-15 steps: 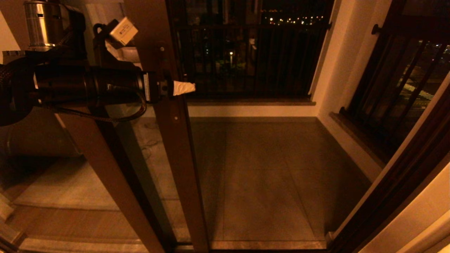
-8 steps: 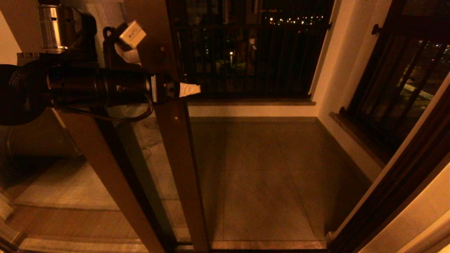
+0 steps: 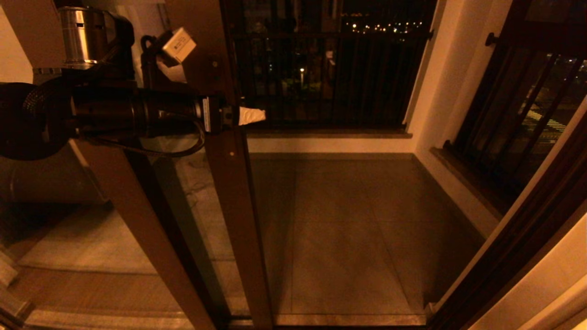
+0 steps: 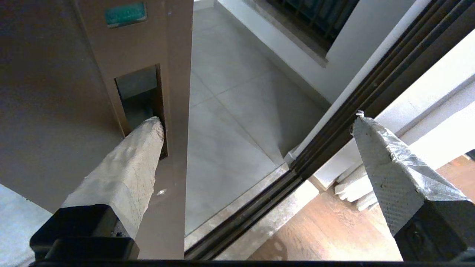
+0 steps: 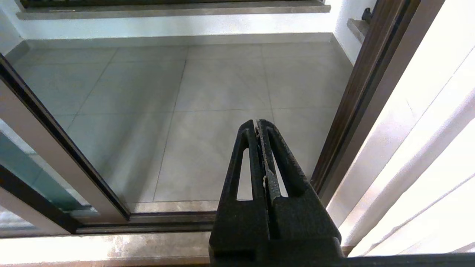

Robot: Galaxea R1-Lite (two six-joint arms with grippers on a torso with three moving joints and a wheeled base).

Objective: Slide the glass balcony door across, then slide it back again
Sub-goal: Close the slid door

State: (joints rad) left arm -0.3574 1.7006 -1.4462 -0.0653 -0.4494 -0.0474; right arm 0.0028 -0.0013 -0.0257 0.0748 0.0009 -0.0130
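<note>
The glass balcony door's reddish-brown stile (image 3: 234,206) stands left of centre in the head view, with open doorway to its right. Its dark recessed handle slot (image 4: 139,92) shows in the left wrist view. My left gripper (image 3: 236,115) is open and straddles the stile's free edge. One taped finger (image 4: 126,174) has its tip inside the slot, against the slot's edge. The other finger (image 4: 389,170) hangs free in the doorway, its white tip past the stile. My right gripper (image 5: 256,124) is shut on nothing, low before the threshold, and is out of the head view.
A second glass panel with a plain brown post (image 3: 137,229) overlaps in front of the door on the left. The dark door frame (image 3: 513,238) bounds the opening on the right. The floor track (image 4: 237,222) runs along the threshold. Beyond are balcony tiles (image 3: 339,229) and a black railing (image 3: 330,68).
The door stile and my left arm have moved a little to the right together, with the finger staying in the handle slot. The gap to the right frame has narrowed slightly.
</note>
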